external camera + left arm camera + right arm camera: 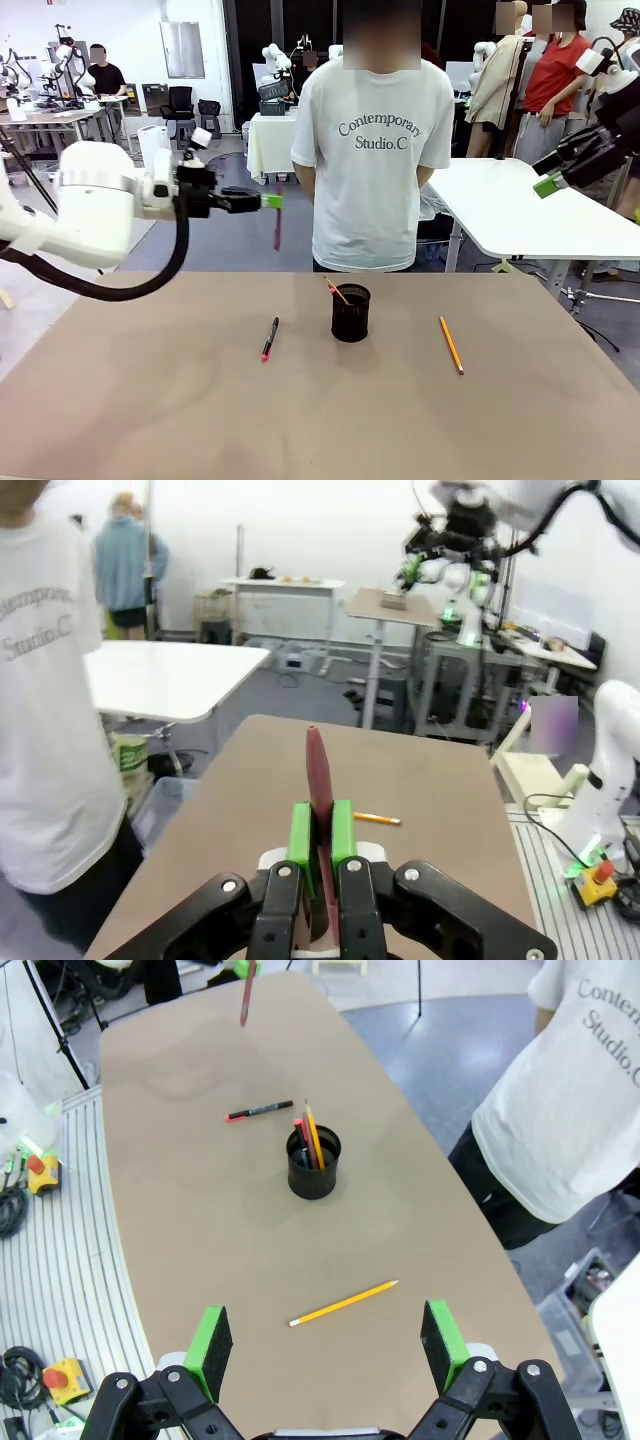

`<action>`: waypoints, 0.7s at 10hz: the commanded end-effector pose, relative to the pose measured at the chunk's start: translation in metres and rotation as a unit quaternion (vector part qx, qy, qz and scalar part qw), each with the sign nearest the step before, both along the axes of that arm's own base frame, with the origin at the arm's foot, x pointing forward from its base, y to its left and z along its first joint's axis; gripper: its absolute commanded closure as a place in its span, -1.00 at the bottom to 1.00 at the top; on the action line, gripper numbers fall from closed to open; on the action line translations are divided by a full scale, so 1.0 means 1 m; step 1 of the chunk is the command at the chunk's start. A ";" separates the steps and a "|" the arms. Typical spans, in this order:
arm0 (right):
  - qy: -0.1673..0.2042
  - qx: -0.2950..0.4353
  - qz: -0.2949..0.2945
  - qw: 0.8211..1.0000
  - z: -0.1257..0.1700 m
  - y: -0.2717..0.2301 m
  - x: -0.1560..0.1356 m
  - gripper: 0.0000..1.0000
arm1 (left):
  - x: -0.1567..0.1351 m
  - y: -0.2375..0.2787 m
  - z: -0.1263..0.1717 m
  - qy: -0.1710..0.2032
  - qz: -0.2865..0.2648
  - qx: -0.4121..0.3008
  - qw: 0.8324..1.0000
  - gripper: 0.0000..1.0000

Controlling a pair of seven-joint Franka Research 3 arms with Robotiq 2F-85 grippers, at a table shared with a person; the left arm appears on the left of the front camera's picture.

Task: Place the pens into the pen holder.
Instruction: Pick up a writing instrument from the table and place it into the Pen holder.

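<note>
bare table [150,400] around pen holder [350,318]; pens [309,1140] stand in its mouth.

One black mesh pen holder [351,322] stands mid-counter [150,420]. Three things stick out of it: one black pen with a red end, one red stick [299,1130] and one yellow-orange stick [312,1135]. Two more lie flat: one black pen with a red end [270,338] left, one yellow pencil [451,344] right. One dark red pen [278,225] hangs just left of centre.
</note>
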State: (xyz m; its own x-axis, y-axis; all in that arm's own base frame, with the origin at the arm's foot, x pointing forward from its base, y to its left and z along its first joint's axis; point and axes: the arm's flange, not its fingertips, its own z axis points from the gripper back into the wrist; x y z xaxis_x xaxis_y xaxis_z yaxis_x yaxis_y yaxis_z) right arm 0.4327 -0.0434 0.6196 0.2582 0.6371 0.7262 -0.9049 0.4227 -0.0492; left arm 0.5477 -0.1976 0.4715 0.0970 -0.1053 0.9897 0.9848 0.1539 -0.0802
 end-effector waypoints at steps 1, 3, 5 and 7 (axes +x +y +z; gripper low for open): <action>-0.002 0.000 0.002 1.000 0.002 0.000 0.000 -1.00 | 0.004 -0.027 -0.017 -0.042 -0.038 -0.026 0.998 1.00; -0.002 0.000 0.002 1.000 0.002 0.000 0.000 -1.00 | -0.002 -0.066 -0.032 -0.052 -0.079 -0.041 0.995 1.00; -0.002 0.000 0.002 1.000 0.002 0.000 0.000 -1.00 | 0.001 -0.101 -0.044 -0.068 -0.102 -0.043 0.992 1.00; -0.002 0.000 0.002 1.000 0.002 0.000 0.000 -1.00 | 0.014 -0.124 -0.057 -0.064 -0.106 -0.035 0.992 1.00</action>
State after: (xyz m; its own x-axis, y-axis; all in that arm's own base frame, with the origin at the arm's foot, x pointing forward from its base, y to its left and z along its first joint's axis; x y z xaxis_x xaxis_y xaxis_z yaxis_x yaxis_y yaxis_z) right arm 0.4327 -0.0433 0.6196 0.2580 0.6372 0.7262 -0.9050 0.4226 -0.0493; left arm 0.5482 -0.3164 0.4181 -0.0280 -0.0436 0.9987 0.9975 -0.0664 0.0251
